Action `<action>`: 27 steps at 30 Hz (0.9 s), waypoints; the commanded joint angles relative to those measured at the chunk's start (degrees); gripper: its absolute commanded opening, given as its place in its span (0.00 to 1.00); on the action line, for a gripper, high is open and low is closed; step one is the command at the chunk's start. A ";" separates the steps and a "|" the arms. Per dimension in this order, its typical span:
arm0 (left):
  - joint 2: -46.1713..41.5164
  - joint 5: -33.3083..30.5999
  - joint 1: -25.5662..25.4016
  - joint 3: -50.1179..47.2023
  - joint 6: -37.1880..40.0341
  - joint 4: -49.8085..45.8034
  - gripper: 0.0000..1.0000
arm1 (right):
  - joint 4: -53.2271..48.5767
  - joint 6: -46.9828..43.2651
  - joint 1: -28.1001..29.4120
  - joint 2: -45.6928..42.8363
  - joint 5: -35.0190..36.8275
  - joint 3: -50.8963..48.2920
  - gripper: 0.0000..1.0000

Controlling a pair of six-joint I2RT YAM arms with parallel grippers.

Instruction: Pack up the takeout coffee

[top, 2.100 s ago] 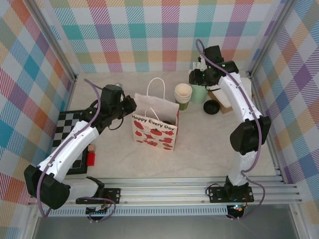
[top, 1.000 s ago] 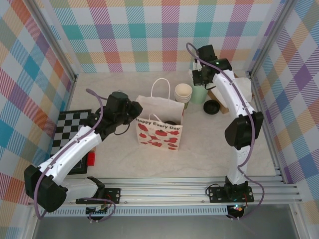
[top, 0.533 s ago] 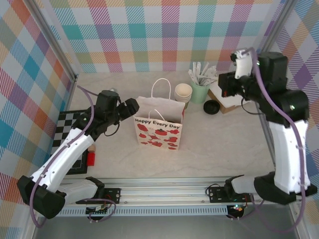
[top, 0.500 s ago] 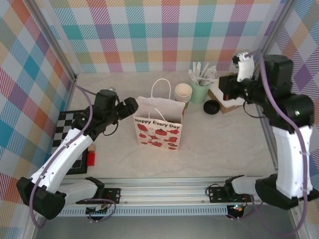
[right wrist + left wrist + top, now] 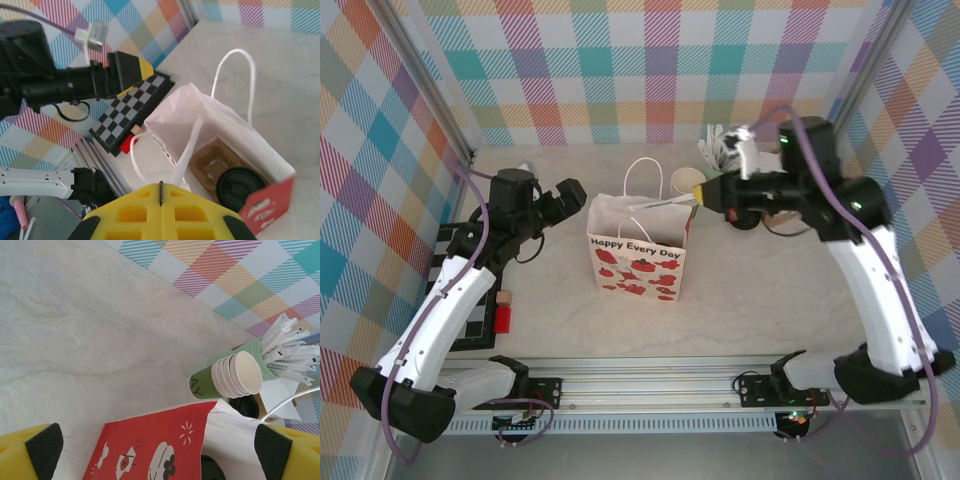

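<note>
The takeout coffee (image 5: 240,187) is already seated inside the paper bag (image 5: 260,210). The right gripper (image 5: 161,189) is clamped on what seems a white wrapped stick (image 5: 187,150), best released above the opening; the left gripper (image 5: 159,447) is spread wide, empty.

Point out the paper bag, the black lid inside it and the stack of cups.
paper bag (image 5: 635,268): top external view, on its printed front face.
black lid (image 5: 239,186): right wrist view, on the lid's top, inside the bag.
stack of cups (image 5: 247,371): left wrist view, on the top cup's cream inside.
</note>
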 commanded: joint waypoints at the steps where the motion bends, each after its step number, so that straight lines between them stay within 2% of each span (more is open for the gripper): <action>1: -1.63 2.92 0.67 -0.87 -0.38 2.11 1.00 | 1.23 -3.22 4.84 6.74 4.08 2.79 0.00; 3: -1.97 5.13 0.67 -2.08 -0.35 3.87 1.00 | 1.84 -2.42 7.05 10.98 3.64 3.21 0.00; 6: -1.30 7.55 0.67 -3.70 -1.56 5.76 1.00 | 2.64 -1.44 10.77 17.60 4.66 3.66 0.09; 8: -1.01 6.72 0.67 -4.41 -2.19 5.78 1.00 | -0.19 -1.70 12.42 21.21 5.82 6.04 0.29; 10: -1.05 5.94 0.69 -4.77 -1.89 5.79 1.00 | -1.59 -2.01 12.41 20.62 7.29 6.53 0.58; 13: -0.83 5.31 0.76 -4.83 -0.28 5.48 1.00 | -3.19 -3.29 9.44 15.11 9.48 6.07 0.69; 17: -0.17 4.53 0.94 -5.26 1.32 6.27 1.00 | -4.83 -2.85 -0.66 7.27 8.22 1.31 0.75; 21: 0.24 6.89 1.16 -6.86 2.79 9.86 1.00 | 0.07 1.82 -16.49 1.26 8.70 -11.36 0.82; 24: 0.55 7.84 1.20 -7.02 4.82 10.34 1.00 | 5.86 10.82 -30.76 1.14 7.18 -21.10 0.89; 25: 0.53 7.74 1.20 -7.04 5.38 10.12 1.00 | 8.18 12.44 -34.30 1.53 6.56 -23.73 0.99; 27: 0.07 7.23 1.20 -7.48 6.58 9.93 1.00 | 12.13 11.51 -40.13 4.24 7.84 -26.58 1.00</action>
